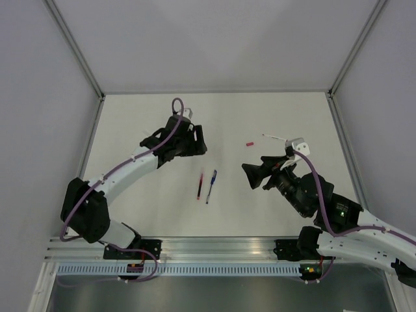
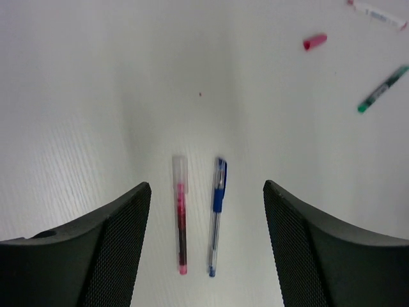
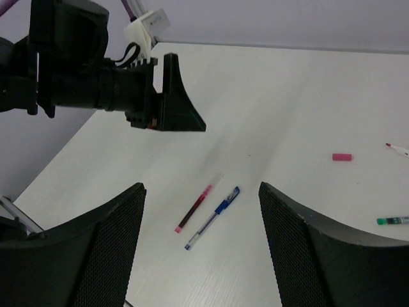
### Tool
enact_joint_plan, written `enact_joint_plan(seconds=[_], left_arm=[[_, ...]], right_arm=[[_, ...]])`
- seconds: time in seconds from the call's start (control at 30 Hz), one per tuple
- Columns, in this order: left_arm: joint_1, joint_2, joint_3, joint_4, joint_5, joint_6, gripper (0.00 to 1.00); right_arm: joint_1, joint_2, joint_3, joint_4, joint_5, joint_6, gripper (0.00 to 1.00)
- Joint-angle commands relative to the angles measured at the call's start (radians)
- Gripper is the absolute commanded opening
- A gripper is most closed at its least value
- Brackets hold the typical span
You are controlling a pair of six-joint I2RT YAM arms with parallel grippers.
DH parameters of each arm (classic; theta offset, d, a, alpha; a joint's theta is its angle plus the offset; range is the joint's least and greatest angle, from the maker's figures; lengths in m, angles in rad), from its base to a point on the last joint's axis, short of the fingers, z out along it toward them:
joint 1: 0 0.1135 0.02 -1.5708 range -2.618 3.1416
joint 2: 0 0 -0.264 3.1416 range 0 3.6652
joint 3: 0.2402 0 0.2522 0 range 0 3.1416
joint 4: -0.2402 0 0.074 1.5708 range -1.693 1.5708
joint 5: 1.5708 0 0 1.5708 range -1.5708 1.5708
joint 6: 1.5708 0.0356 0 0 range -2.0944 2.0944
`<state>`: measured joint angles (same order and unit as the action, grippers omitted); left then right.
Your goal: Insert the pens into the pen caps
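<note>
A red pen (image 1: 200, 185) and a blue pen (image 1: 211, 186) lie side by side mid-table; both show in the left wrist view (image 2: 181, 220) (image 2: 217, 214) and the right wrist view (image 3: 195, 209) (image 3: 213, 218). A small red pen cap (image 1: 249, 143) (image 2: 315, 41) (image 3: 342, 157) lies loose farther back right. A white pen (image 1: 274, 137) (image 2: 377, 13) lies beyond it. A green pen (image 2: 382, 88) (image 3: 393, 220) lies near it, hidden under my right arm in the top view. My left gripper (image 1: 197, 140) (image 2: 206, 186) is open and empty, above and behind the two pens. My right gripper (image 1: 251, 175) (image 3: 201, 186) is open and empty, right of them.
Grey walls with metal frame posts (image 1: 78, 52) enclose the white table (image 1: 143, 208) on three sides. The left gripper also shows in the right wrist view (image 3: 182, 115). An aluminium rail (image 1: 214, 247) runs along the near edge.
</note>
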<state>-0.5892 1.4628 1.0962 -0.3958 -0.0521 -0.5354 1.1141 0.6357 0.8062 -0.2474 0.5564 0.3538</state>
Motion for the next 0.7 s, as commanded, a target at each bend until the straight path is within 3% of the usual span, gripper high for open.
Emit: enact_joint_plan(seconds=[0.0, 0.1, 0.2, 0.43, 0.67], left_arm=[[0.037, 0.057, 0.105, -0.074, -0.168, -0.050, 0.77], [0.086, 0.122, 0.158, -0.072, -0.294, -0.099, 0.78], [0.159, 0.198, 0.220, -0.077, -0.334, -0.133, 0.78], [0.464, 0.355, 0.303, -0.113, -0.273, -0.221, 0.75], [0.575, 0.464, 0.347, -0.081, -0.288, -0.175, 0.74]], right_arm=[[-0.002, -0.027, -0.008, 0.009, 0.019, -0.004, 0.79], [0.000, -0.031, -0.013, 0.023, 0.043, -0.006, 0.79], [-0.002, -0.022, -0.010, 0.014, 0.028, 0.001, 0.79], [-0.002, -0.056, 0.001, -0.004, -0.029, 0.014, 0.79], [-0.002, -0.085, 0.002, -0.012, -0.078, 0.014, 0.79]])
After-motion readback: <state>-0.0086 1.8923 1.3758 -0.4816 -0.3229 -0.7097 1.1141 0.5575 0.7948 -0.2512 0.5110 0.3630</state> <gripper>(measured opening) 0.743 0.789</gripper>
